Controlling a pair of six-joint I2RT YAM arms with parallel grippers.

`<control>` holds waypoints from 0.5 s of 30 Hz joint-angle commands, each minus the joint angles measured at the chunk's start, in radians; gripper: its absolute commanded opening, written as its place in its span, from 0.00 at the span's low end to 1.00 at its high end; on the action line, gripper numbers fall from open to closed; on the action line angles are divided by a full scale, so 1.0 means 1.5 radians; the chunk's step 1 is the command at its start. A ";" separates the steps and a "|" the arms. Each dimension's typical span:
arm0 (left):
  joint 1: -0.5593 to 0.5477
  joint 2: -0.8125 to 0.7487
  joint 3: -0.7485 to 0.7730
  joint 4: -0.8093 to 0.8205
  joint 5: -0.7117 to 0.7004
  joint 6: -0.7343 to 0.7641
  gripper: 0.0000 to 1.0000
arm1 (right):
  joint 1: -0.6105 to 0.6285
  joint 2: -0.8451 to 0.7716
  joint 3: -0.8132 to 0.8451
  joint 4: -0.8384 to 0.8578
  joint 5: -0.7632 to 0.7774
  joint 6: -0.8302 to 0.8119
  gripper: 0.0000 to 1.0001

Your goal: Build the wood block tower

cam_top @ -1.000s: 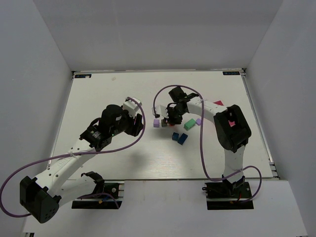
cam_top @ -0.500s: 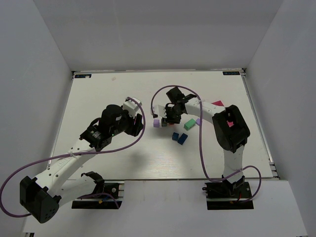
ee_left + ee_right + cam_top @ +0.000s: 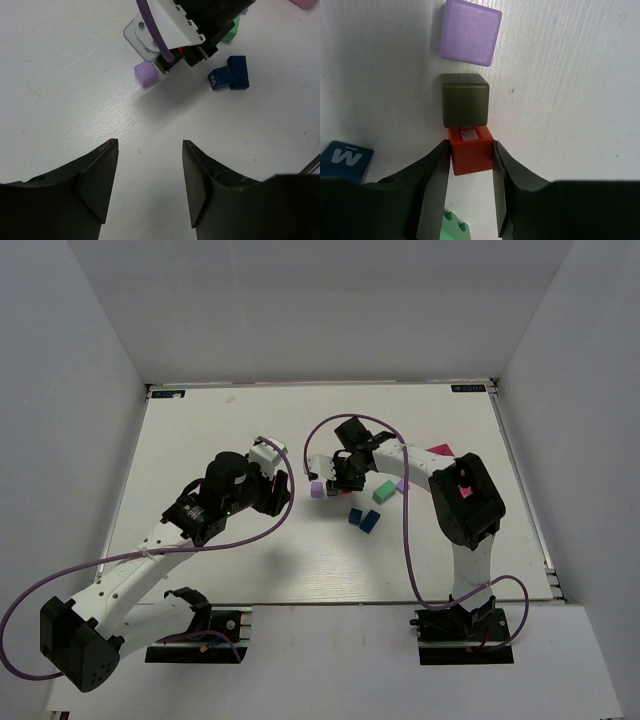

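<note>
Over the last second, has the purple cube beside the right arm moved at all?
No. The purple cube sits just as far left of the blue blocks and the green block as before.

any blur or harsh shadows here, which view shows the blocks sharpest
Right wrist: sharpest, with the red block, dark brown block and purple block crisp, its own jaws dark and soft. Left wrist: table grain sharp, near jaws blurred, soft shadow under the right arm. Top external: even light, no glare, little detail.
</note>
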 commanded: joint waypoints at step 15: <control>-0.003 -0.014 -0.002 0.006 0.006 0.002 0.64 | 0.005 0.004 0.008 -0.030 0.006 -0.007 0.11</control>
